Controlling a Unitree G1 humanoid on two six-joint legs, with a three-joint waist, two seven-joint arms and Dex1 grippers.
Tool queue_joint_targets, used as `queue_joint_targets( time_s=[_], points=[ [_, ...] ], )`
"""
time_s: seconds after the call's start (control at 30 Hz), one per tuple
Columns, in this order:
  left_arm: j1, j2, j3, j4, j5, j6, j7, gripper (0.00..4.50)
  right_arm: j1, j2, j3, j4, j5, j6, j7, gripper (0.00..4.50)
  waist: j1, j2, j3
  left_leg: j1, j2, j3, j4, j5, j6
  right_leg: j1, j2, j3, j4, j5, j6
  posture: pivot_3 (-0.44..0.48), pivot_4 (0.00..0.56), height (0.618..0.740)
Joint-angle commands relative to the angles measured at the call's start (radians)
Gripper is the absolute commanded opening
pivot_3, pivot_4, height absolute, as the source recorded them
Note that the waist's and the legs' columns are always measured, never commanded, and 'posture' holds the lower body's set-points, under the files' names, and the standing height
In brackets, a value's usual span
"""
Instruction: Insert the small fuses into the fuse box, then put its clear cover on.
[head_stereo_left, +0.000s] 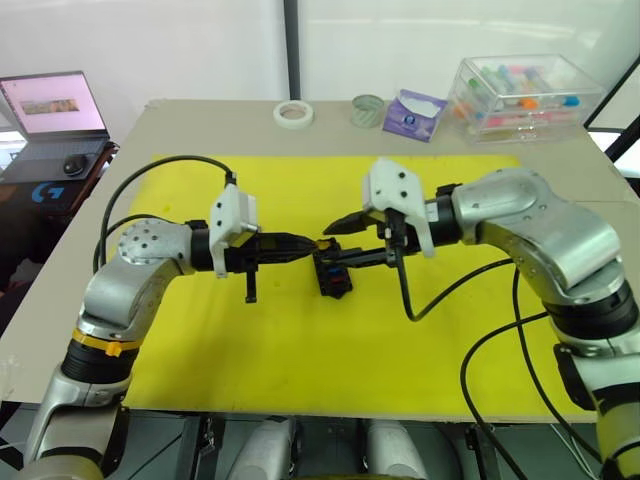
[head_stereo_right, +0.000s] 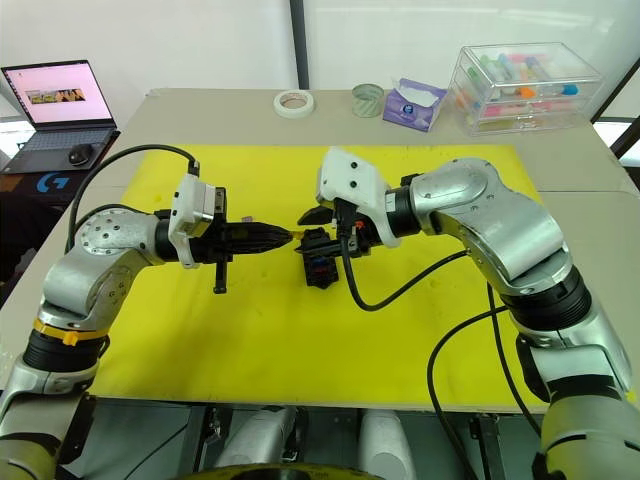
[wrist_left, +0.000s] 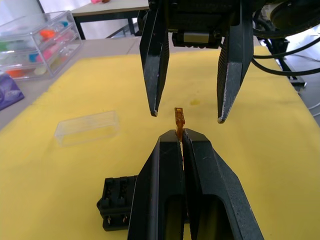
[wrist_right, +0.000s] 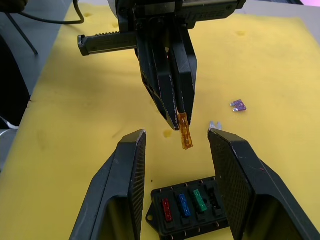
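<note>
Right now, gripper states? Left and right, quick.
Left gripper: shut on an orange fuse, held above the fuse box.
Right gripper: open, holding nothing, fingers on either side of that fuse.

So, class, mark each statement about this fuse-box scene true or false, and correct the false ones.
1. The left gripper is shut on an orange fuse. True.
2. The right gripper is clamped on that same fuse. False: its fingers stand open on either side of it, not touching.
3. The fuse box already holds red, blue and green fuses. True.
4. The clear cover sits on the fuse box. False: it lies apart on the yellow mat.
5. A purple fuse lies loose on the mat. True.
</note>
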Motion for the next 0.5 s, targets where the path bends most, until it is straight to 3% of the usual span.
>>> queue_joint_targets(
  time_s=[0.03,0.33,0.4,0.5],
  points=[
    [-0.005,0.001,0.007,-0.021,-0.002,-0.019,0.001,0.00,-0.007,-0.005,-0.009,-0.018,-0.017,-0.020,0.001,2.01,0.000,0.000,0.000,0.000,0.000,0.000,0.000,0.000,0.000,0.000,0.000,0.000,0.000,0.000,0.000,0.000,0.150,0.740],
    [0.008,0.008,0.005,-0.031,-0.002,-0.024,-0.011,0.00,-0.007,0.004,-0.015,-0.015,-0.015,-0.016,0.002,2.01,0.000,0.000,0.000,0.000,0.000,0.000,0.000,0.000,0.000,0.000,0.000,0.000,0.000,0.000,0.000,0.000,0.150,0.740],
    [0.009,0.008,0.005,-0.031,-0.001,-0.025,-0.012,0.00,-0.007,0.003,-0.016,-0.016,-0.015,-0.015,0.002,1.68,0.000,0.000,0.000,0.000,0.000,0.000,0.000,0.000,0.000,0.000,0.000,0.000,0.000,0.000,0.000,0.000,0.150,0.740],
    [0.009,0.008,0.004,-0.028,-0.001,-0.026,-0.014,0.00,-0.006,0.001,-0.019,-0.021,-0.011,-0.012,0.003,0.75,0.000,0.000,0.000,0.000,0.000,0.000,0.000,0.000,0.000,0.000,0.000,0.000,0.000,0.000,0.000,0.000,0.150,0.740]
  ],
)
